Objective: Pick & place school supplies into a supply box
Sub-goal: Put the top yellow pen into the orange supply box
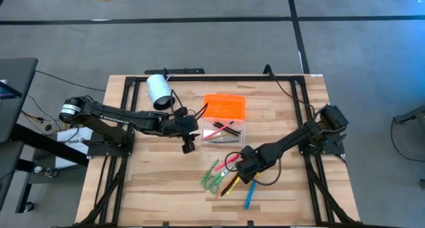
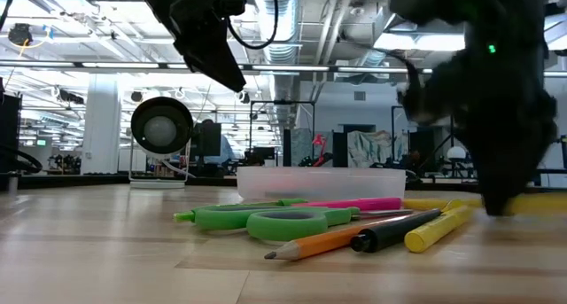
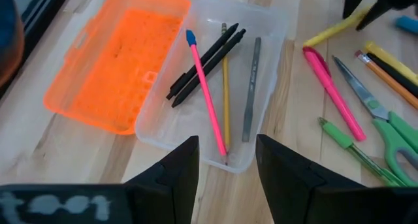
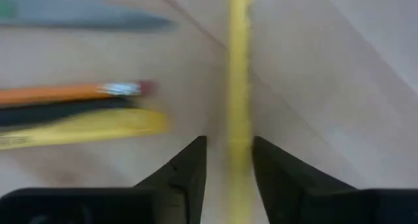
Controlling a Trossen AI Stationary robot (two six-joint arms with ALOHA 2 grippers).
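The right gripper (image 4: 228, 160) was found lowered to the table among the loose school supplies (image 1: 226, 178), its fingers parted on either side of a yellow pencil (image 4: 240, 67), not yet clamped. The left gripper (image 3: 226, 160) was held unclenched and empty above the near end of the supply box (image 3: 261, 28), in which several pens and pencils were lying, orange lid (image 3: 117, 61) folded open.
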